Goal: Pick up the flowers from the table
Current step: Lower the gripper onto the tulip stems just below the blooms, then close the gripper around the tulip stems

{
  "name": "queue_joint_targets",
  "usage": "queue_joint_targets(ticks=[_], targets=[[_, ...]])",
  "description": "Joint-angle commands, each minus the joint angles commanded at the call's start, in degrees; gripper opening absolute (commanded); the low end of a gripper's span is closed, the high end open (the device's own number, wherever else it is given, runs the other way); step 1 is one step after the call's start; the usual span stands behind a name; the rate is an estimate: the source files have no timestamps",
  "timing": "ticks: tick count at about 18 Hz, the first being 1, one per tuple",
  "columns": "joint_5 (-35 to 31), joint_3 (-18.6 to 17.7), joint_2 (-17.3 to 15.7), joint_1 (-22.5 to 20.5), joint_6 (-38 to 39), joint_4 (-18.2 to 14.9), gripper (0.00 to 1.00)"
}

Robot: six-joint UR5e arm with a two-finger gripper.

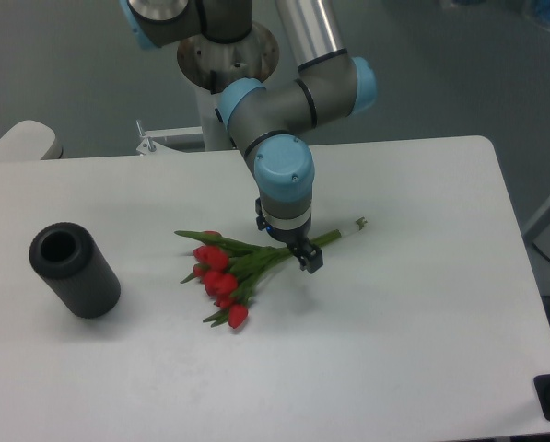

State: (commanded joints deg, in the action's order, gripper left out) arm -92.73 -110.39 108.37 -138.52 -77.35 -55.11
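The flowers [224, 273] lie flat on the white table [422, 322], near its middle. The red buds point to the lower left, and the green stems run up right to the pale ends [356, 224]. My gripper [295, 250] points down over the stems just right of the leaves. Its jaws stand open, a little above the stems. One dark fingertip [311, 261] shows on the near side. The far finger is mostly hidden behind the wrist.
A dark grey hollow cylinder [73, 270] stands on the table at the left. The arm's base [227, 55] stands at the table's back edge. A pale rounded object [21, 140] sits at the far left, beyond the table.
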Motion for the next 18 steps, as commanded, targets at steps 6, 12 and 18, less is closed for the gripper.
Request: queue_joint_targets(ticks=[6,12,18], targets=[[1.6,-2.1,0.4,1.5,1.7,3.4,1.00],[2.0,-4.1,1.1,2.6,4.4,6.9,1.00],[2.9,-4.3,2.0,2.9,4.7,8.7,0.99]])
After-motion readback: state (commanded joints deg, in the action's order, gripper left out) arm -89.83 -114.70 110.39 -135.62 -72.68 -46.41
